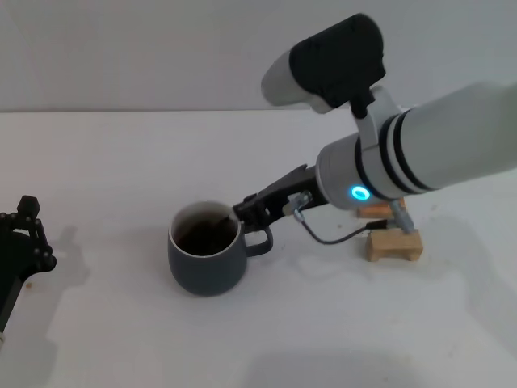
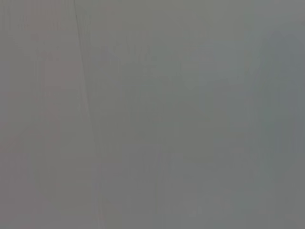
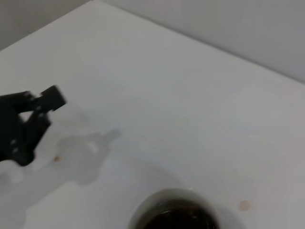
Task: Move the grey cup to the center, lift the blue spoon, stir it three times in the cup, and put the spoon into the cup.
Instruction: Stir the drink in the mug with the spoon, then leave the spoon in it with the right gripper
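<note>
Black metal at the far left of the grey cup (image 1: 207, 250) is the left gripper (image 1: 24, 238), held still above the white table (image 1: 113, 162) well apart from the cup; whether it is spread or closed I cannot tell, and its own wrist view shows only a blank grey surface. The cup stands on the table with dark brown liquid inside, its loop handle turned toward the right arm. Just to the right, the right gripper (image 1: 249, 212) hangs at the cup's rim above the handle, and a thin dark line in the liquid may be the blue spoon (image 1: 220, 218), though no light-blue handle shows; whether this gripper is clamped on it I cannot tell. In the right wrist view the cup (image 3: 174, 212) sits close beneath the camera, and the left gripper (image 3: 28, 121) shows farther off. Further right of the cup lie two wooden blocks (image 1: 393, 242) under the arm. The likely risks, as I judge them: the gripper nudging the rim or handle and tipping or sliding the cup, liquid slopping out onto the table during stirring, or the arm's loose cable (image 1: 331, 236) catching the blocks. No brand, label or writing can be read.
</note>
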Tool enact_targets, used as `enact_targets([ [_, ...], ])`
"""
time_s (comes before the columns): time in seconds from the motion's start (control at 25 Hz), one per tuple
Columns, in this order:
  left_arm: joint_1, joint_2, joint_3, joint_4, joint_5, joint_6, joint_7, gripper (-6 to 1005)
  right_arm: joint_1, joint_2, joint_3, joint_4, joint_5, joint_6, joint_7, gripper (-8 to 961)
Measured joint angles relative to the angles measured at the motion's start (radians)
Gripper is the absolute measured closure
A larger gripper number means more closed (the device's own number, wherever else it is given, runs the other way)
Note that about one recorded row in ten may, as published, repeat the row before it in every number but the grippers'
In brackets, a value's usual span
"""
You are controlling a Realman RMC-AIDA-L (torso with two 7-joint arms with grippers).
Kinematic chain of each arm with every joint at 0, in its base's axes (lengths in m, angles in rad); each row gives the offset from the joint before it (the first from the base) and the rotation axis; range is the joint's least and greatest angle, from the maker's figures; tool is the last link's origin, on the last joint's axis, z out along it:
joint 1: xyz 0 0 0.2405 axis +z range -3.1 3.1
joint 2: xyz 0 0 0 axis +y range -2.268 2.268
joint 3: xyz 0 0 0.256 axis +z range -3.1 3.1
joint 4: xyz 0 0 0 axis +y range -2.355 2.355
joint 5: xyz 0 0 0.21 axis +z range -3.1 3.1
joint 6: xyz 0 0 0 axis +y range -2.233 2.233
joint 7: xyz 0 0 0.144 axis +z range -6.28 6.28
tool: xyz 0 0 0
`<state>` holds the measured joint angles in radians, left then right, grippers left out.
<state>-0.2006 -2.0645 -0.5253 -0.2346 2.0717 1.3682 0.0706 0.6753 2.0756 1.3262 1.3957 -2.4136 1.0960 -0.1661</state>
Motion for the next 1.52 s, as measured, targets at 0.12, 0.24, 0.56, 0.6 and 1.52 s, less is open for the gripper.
enact_targets([
  [0.12, -0.001, 0.0, -0.006, 0.0, 0.0, -0.001, 0.0, 1000, 0.0, 0.0, 0.021, -0.001, -0.014, -0.001, -0.009, 820],
  [0.24, -0.002, 0.0, -0.012, 0.0, -0.001, -0.002, 0.0, 1000, -0.005, 0.0, 0.033, 0.004, -0.016, 0.006, -0.012, 820],
  [0.56, -0.008, 0.0, -0.012, 0.001, -0.001, -0.003, 0.0, 1000, -0.024, 0.002, 0.026, 0.045, -0.008, 0.062, -0.007, 821],
  [0.6, -0.008, 0.0, -0.012, 0.001, -0.001, -0.003, 0.0, 1000, -0.029, 0.003, 0.025, 0.053, -0.006, 0.068, -0.005, 821],
  [1.52, 0.005, -0.001, -0.01, -0.009, 0.005, 0.007, 0.0, 1000, -0.004, 0.004, -0.021, 0.028, 0.037, -0.017, -0.002, 822],
])
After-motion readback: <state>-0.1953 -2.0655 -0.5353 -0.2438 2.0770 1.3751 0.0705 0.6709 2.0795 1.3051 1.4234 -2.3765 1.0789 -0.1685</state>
